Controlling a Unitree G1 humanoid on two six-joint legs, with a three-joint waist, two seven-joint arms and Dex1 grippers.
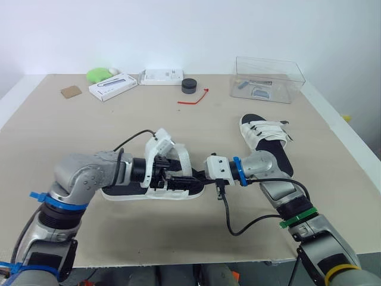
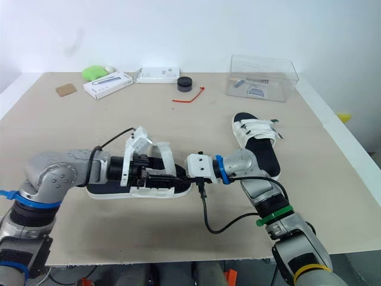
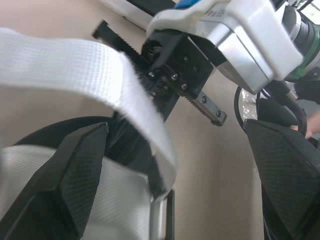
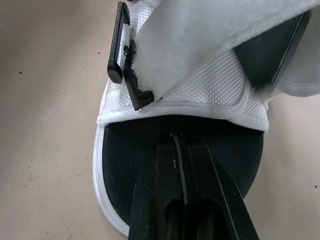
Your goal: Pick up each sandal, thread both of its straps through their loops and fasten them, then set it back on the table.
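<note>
Right gripper (image 4: 181,142) jaws together over sandal (image 4: 122,162) footbed, left gripper (image 3: 175,129) jaws apart around strap (image 3: 75,65), both wrist-view details.

The sandal (image 4: 200,95) by the table's near edge has an upper of white woven cloth with a coarse weave and a smooth stitched binding. Its strap (image 4: 200,35) shows a fuzzy, fibrous white face. The loop (image 4: 116,45) beside it is smooth black plastic with a slight sheen. The footbed (image 4: 125,155) is matt black with a fine mesh grain, rimmed by a smooth white sole. The left gripper (image 3: 175,125) has matt black fingers (image 3: 70,185) with a fine diamond texture. The table (image 1: 178,119) is matt beige, faintly speckled. The box (image 1: 280,74) at its far right corner is clear glossy plastic.
</note>
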